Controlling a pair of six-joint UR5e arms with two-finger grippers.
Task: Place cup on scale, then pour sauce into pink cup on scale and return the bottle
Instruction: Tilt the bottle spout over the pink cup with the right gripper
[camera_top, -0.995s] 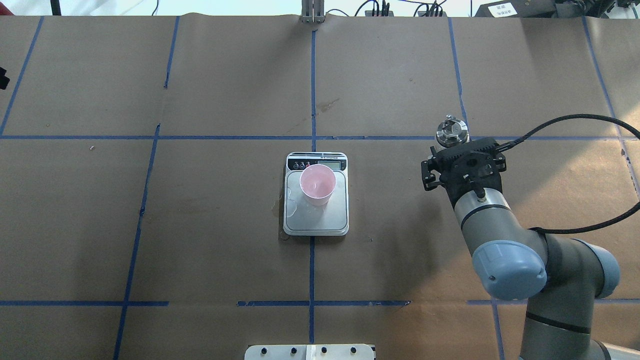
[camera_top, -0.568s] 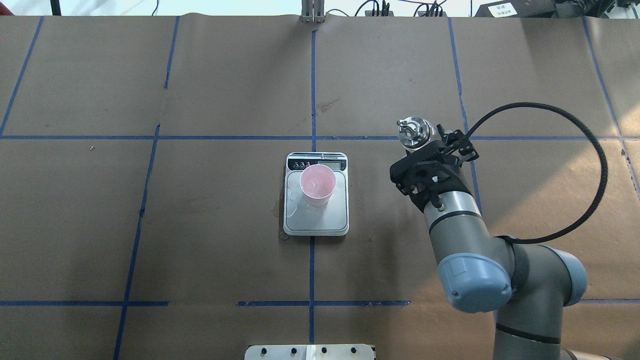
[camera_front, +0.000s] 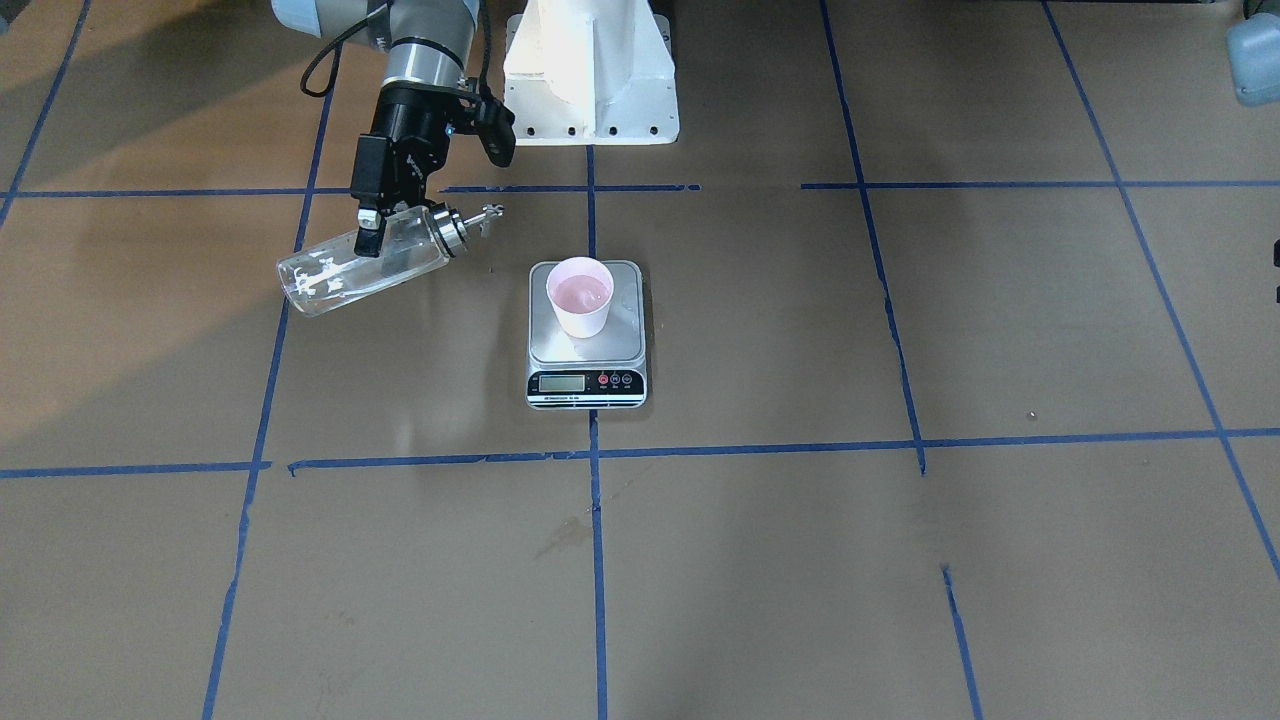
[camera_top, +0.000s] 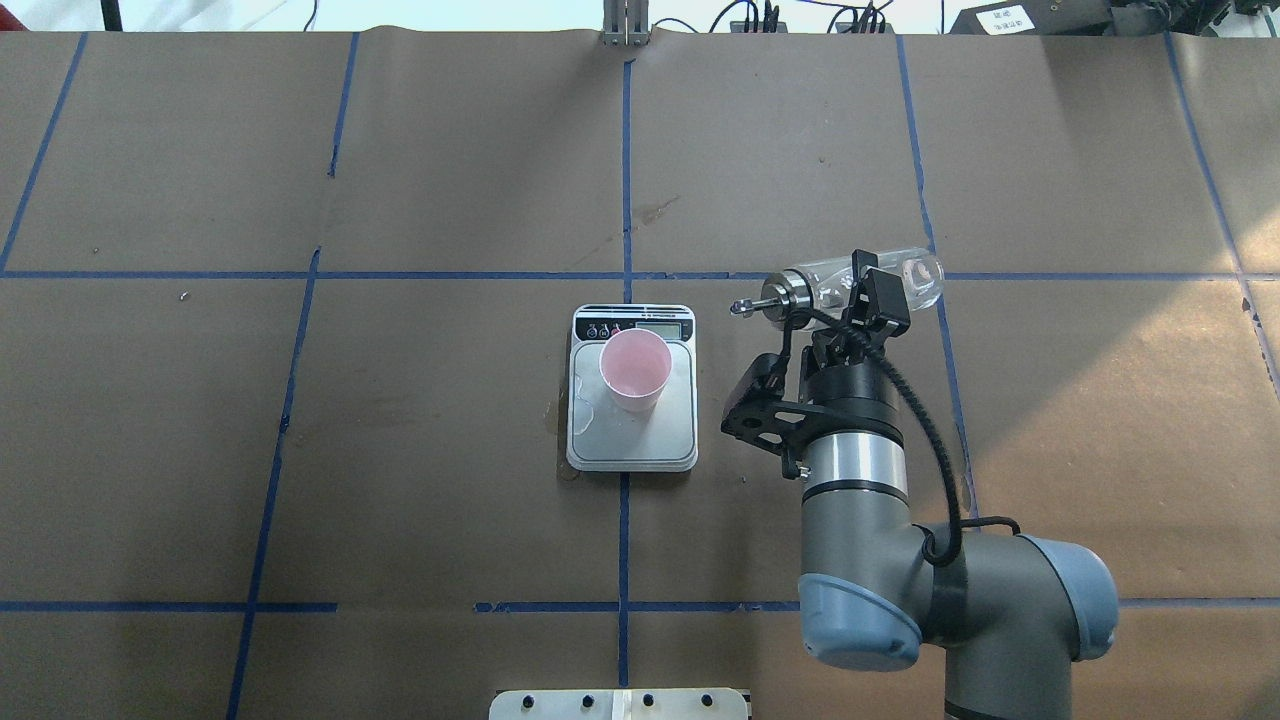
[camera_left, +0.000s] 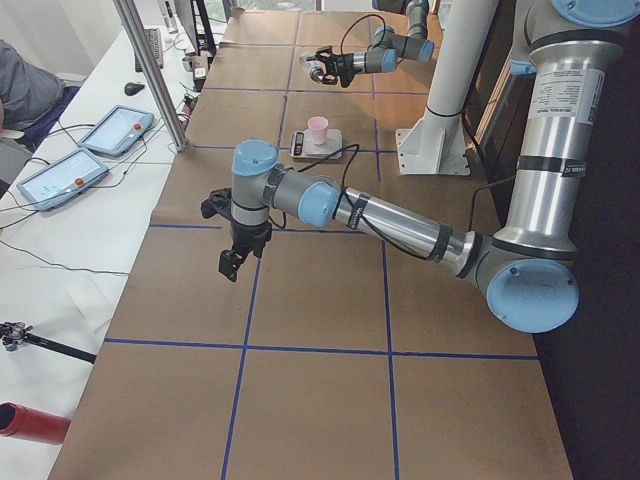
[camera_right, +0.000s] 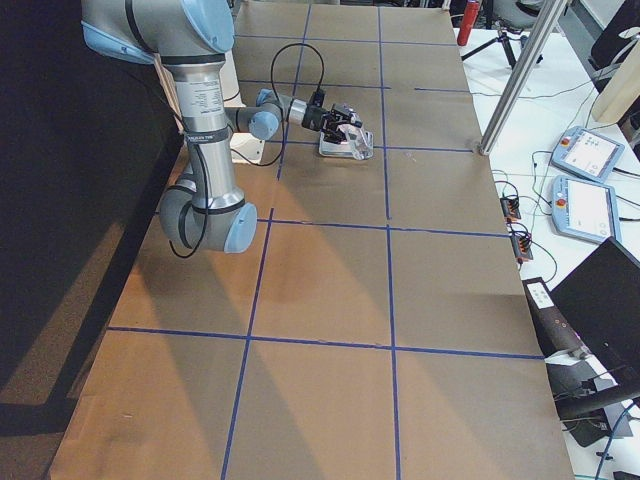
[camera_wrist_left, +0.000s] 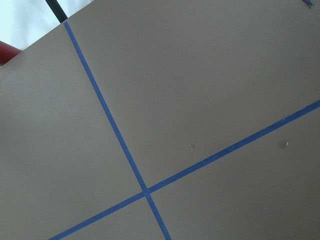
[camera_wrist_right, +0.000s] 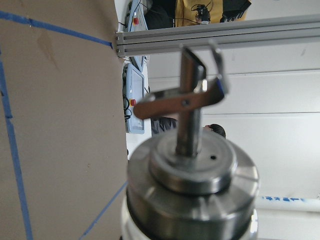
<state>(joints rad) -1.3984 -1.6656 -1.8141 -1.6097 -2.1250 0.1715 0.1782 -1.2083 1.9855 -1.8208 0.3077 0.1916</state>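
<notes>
Since a second ago my right tool (camera_top: 862, 290) has tipped the bottle (camera_top: 825, 285) from upright onto its side, pinching the glass, spout toward nine o'clock, at two o'clock of the scale (camera_top: 632, 440); the cup (camera_top: 634, 368) stands on its platform; the left tool (camera_left: 232, 262) is spread
</notes>
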